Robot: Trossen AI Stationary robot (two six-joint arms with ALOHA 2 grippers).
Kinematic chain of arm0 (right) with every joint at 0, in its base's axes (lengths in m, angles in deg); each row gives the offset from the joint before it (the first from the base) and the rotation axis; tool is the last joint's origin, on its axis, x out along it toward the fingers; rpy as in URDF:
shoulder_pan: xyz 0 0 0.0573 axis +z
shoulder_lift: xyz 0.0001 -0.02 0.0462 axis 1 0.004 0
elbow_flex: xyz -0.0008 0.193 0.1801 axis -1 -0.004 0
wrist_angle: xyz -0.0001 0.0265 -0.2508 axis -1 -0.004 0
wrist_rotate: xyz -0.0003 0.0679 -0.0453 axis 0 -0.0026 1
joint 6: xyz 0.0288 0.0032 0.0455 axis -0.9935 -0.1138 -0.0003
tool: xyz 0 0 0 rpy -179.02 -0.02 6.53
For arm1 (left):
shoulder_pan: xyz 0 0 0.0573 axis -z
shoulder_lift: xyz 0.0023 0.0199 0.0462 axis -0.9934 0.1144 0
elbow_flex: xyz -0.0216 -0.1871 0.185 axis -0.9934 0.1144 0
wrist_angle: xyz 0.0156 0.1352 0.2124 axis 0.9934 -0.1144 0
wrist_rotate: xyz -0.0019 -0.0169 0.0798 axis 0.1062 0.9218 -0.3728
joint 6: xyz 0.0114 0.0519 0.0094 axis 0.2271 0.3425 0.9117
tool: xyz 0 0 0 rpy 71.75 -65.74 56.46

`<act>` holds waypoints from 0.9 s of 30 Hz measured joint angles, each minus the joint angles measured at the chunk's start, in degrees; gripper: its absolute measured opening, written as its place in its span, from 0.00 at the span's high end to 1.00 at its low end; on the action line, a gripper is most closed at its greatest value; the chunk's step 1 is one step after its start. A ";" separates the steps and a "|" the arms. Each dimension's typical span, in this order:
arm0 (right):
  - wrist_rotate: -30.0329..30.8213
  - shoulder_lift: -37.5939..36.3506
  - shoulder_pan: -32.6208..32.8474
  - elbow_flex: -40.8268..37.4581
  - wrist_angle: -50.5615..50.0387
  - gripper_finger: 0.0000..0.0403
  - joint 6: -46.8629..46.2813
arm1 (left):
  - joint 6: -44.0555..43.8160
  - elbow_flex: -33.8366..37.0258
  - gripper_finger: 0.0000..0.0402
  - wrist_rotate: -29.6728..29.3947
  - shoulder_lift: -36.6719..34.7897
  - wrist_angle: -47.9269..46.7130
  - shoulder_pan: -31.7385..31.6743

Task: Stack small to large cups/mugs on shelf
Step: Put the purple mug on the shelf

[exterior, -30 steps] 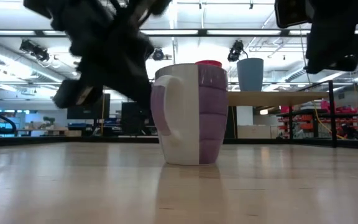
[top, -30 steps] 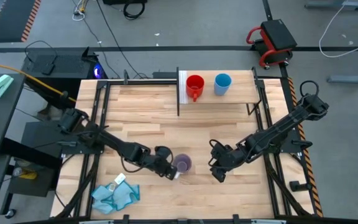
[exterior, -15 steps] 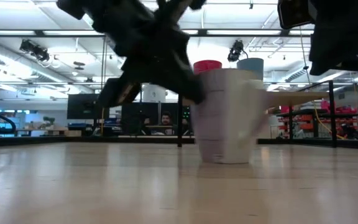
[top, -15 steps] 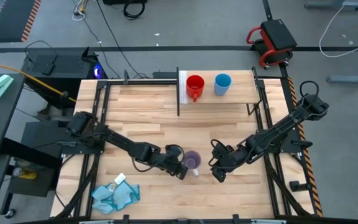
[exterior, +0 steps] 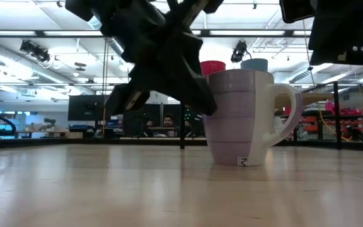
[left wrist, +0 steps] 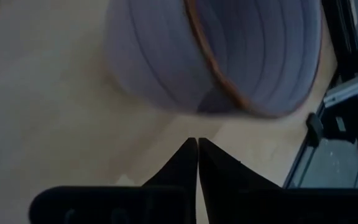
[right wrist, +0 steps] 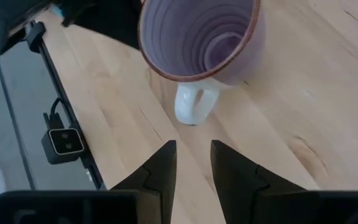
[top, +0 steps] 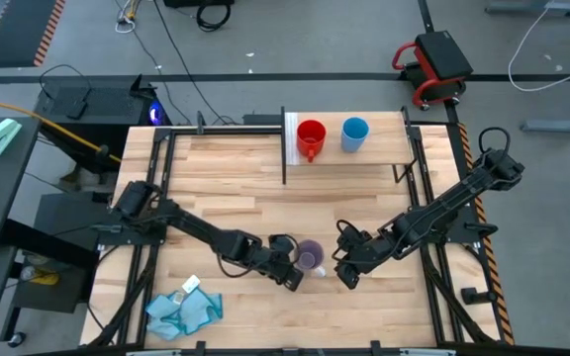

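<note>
The pale purple mug [top: 309,255] stands upright on the tabletop, its white handle [right wrist: 193,106] turned toward my right gripper [right wrist: 193,152]. That gripper is open and hovers a short way to the mug's right [top: 342,265]. My left gripper [left wrist: 197,142] is shut, at the mug's left near side [top: 292,272], tips close to its wall [left wrist: 166,74]. The red mug [top: 310,136] and the light-blue cup [top: 354,133] stand side by side on the shelf [top: 364,158]. My left gripper points its shut fingertips [left wrist: 188,152] at the purple mug's wall [left wrist: 185,106] from the table's left near side, slanting down. A strip of table shows between tips and wall in the left wrist view, so I cannot tell whether they touch.
A teal-blue cloth [top: 181,311] lies near the table's left near corner. The shelf's thin dark upright panel [top: 284,148] stands at its left end beside a white strip [top: 291,138]. Bare wood [top: 245,188] stretches between the purple mug and the shelf.
My left gripper swept toward the table's right along the near side of the purple mug. The mug slid a little to the right and turned about upright, so its handle went from the left side round to the right, facing my right gripper.
</note>
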 joint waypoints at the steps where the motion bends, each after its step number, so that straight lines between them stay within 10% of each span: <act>1: -0.14 0.05 0.00 0.00 -0.05 0.74 0.43 | 0.02 0.00 0.95 -0.31 0.00 0.06 -0.28; 27: -0.60 0.08 -8.88 3.25 -5.43 0.74 7.76 | 1.58 0.06 0.94 -0.38 -0.26 0.54 -3.28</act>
